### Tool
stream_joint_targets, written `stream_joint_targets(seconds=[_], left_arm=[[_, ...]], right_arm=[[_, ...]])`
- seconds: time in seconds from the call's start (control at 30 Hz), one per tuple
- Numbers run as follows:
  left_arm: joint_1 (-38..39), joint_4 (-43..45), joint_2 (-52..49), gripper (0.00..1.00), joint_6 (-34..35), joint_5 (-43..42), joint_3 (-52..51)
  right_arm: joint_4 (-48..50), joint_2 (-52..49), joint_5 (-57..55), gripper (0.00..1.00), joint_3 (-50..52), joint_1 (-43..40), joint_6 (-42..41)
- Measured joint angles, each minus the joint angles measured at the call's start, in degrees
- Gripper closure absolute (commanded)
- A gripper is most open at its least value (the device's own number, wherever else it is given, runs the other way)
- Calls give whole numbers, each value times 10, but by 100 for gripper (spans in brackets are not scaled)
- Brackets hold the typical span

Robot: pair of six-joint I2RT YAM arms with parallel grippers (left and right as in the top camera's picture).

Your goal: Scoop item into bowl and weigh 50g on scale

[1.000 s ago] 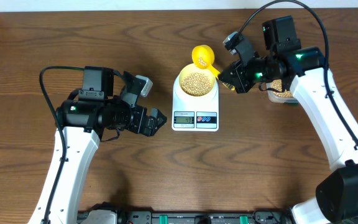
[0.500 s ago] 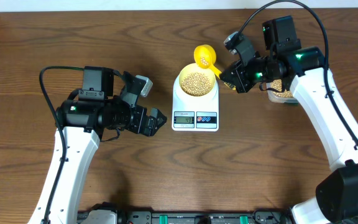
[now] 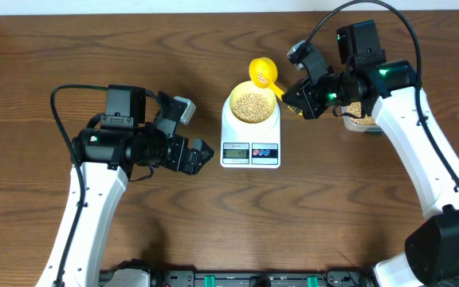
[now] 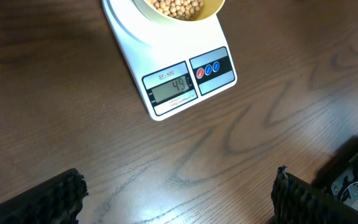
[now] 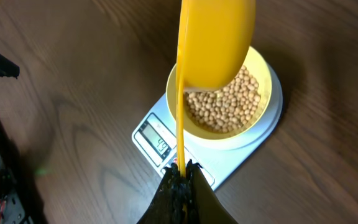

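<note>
Brown wood-grain table [image 3: 70, 48] fills the overhead view, with a black equipment rail [image 3: 237, 279] along its near edge and a pale strip [image 3: 213, 6] beyond its far edge. The left gripper [image 3: 200, 155] hangs just left of the scale [image 3: 250, 151], its fingers spread wide and holding nothing. The scale's display [image 4: 174, 87] faces the near edge and reads 49. The pale yellow bowl [image 3: 231, 102] sits on the platform, heaped with beans [image 3: 251, 106]. The right gripper [image 3: 293, 102] is clenched on the handle of a bright yellow scoop [image 3: 261, 72], which is held over the bowl's far rim. A clear tub [image 3: 361, 121] of beans sits behind the right arm. Against a second ago, the scoop sits slightly farther back and to the right; the left arm is where it was.
</note>
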State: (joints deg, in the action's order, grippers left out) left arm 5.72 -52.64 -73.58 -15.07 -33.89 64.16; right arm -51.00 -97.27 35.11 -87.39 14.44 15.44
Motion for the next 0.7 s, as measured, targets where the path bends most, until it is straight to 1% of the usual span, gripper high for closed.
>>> stream_joint_targets(seconds=[0.7], left_arm=[[0,0,0,2,0,0,0]], right_arm=[[-4,0,-14,99,0,0,-9]])
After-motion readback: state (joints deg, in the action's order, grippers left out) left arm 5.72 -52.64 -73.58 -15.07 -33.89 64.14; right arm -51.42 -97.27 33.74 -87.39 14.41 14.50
